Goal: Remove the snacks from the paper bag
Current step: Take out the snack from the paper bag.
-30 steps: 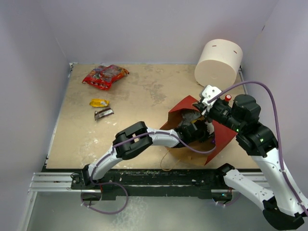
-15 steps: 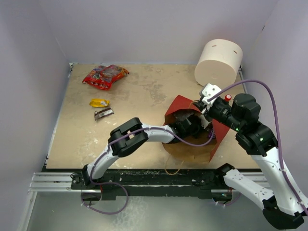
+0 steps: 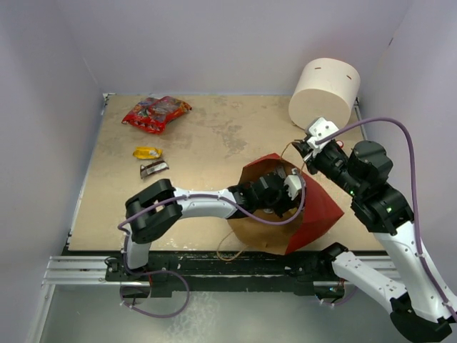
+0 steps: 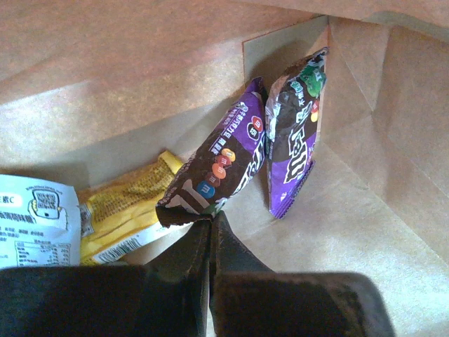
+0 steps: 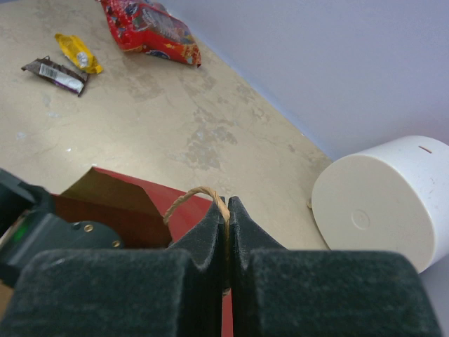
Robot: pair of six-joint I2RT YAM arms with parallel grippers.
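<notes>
Pale lilac walls box in a tan tabletop. At its far left, outside the bag, lie a red cartoon-printed bag, a yellow wrapper and a small dark packet, each apart from the others.

Further right, the left gripper reaches deep into the paper bag, whose mouth is turned toward that arm. On the kraft floor inside sit a white-and-blue packet, a second yellow wrapper, a dark purple candy packet and a second purple packet leaning just beside it. The left jaws are pressed together on the lower crimped edge of the dark purple candy packet, as far as the wrist view shows.

These packets look light, with slick, crinkly film and loose contents that would shift. The flat seam is probably the surest hold, since a pinch on the bulging middle could slide off.

The right gripper is clamped on the thin string handle. That probably steadies the floppy, lightweight bag. A white cylinder stands at the far right.
</notes>
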